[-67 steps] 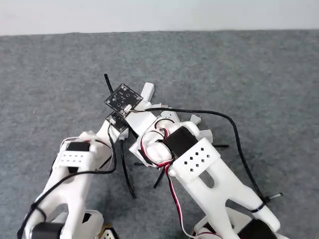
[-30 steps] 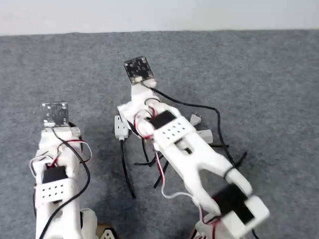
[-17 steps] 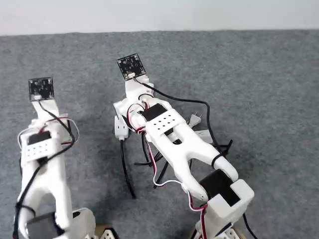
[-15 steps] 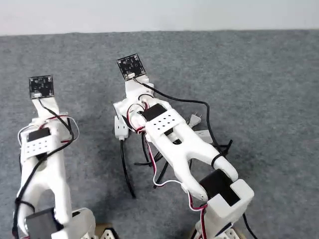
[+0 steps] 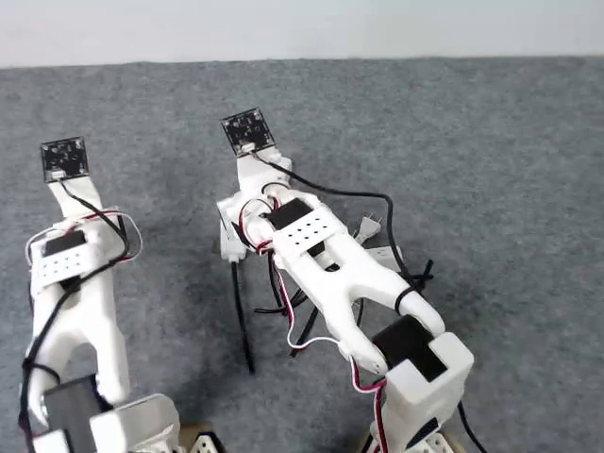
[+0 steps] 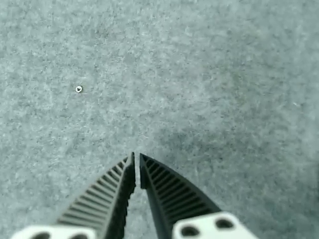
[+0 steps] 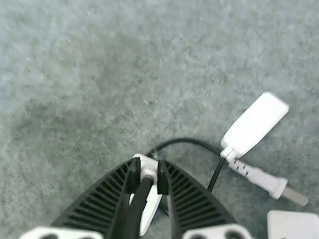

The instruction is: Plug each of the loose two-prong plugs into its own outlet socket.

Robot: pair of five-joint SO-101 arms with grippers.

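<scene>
**Gripping one plug; seating not yet confirmed**

Right gripper [image 7: 148, 164] is clamping a white plug [image 7: 148, 173], with its black cord [image 7: 184, 142] looping just beyond the jaws on the carpet [image 7: 75, 74]. Farther out, a second plug [image 7: 271, 188] is lying loose, prongs bare. Left gripper [image 6: 137, 158] is hanging closed and empty over bare carpet, well apart from the cords.

Judgement: no plug is showing as seated, so both insertions are remaining.

Against the earliest frame, the left arm [image 5: 71, 283] is now standing clear at the side, no longer crowding the right arm [image 5: 340, 274].
</scene>
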